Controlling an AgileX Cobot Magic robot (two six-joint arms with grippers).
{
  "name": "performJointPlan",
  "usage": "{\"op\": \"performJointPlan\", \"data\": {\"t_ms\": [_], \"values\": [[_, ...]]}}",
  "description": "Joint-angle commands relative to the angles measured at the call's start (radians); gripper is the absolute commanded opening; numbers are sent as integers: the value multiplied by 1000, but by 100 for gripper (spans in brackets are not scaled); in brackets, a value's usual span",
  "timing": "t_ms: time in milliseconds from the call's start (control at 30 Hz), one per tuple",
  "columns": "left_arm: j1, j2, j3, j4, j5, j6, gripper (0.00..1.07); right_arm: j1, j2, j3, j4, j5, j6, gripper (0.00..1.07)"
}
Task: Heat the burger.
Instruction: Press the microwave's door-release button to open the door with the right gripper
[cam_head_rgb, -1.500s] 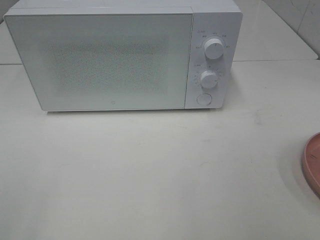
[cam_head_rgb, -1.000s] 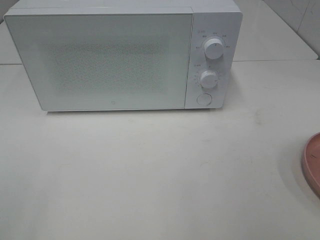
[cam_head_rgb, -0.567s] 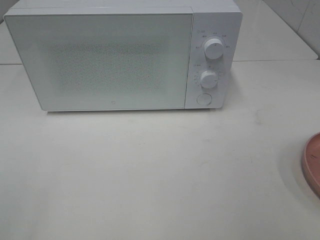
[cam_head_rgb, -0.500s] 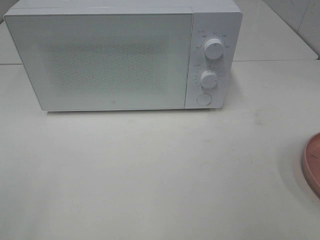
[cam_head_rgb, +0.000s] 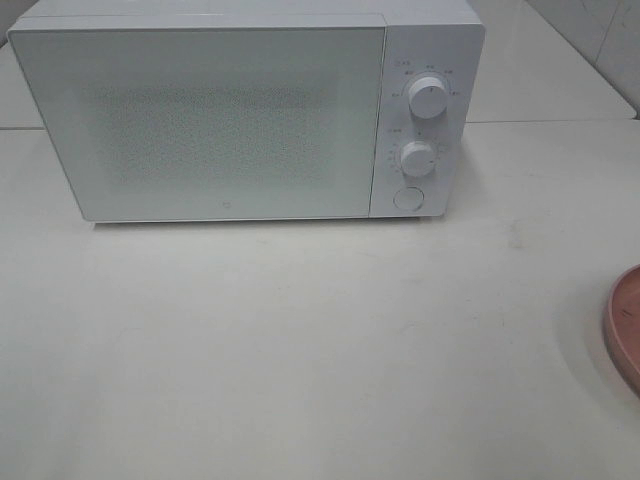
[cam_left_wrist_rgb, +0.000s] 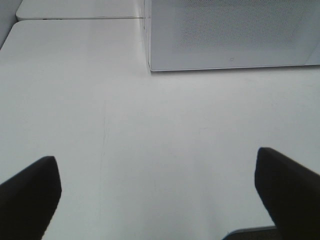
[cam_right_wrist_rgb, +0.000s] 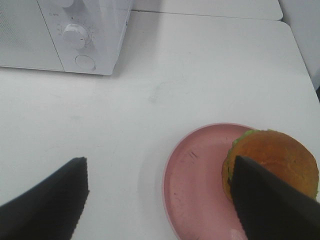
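The burger (cam_right_wrist_rgb: 275, 160) is set on the pink plate (cam_right_wrist_rgb: 195, 190), right of the closed microwave (cam_head_rgb: 230, 110). The left gripper (cam_left_wrist_rgb: 156, 160) and right gripper (cam_right_wrist_rgb: 160, 164) are held spread wide, grasping nothing.

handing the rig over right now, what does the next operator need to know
Left gripper: open, empty, over the white table in front of the white microwave oven.
Right gripper: open, empty, above the round pink plate.
The golden-brown-bun burger sits on that plate, right of the microwave in the high view.
Done: nothing yet; microwave door shut.
Left: open door, load burger, close, set its dials.
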Motion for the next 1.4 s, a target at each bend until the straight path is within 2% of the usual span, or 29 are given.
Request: {"op": "performJointPlan", "data": {"t_ms": [33, 133, 1400], "values": [[-6, -14, 0, -2, -13, -8, 98, -3, 66, -7, -6, -87, -9, 75], [-6, -14, 0, -2, -13, -8, 98, -3, 78, -7, -6, -105, -9, 75], [-6, -14, 0, -2, -13, -8, 98, -3, 695, -6, -17, -685, 15, 74]]}}
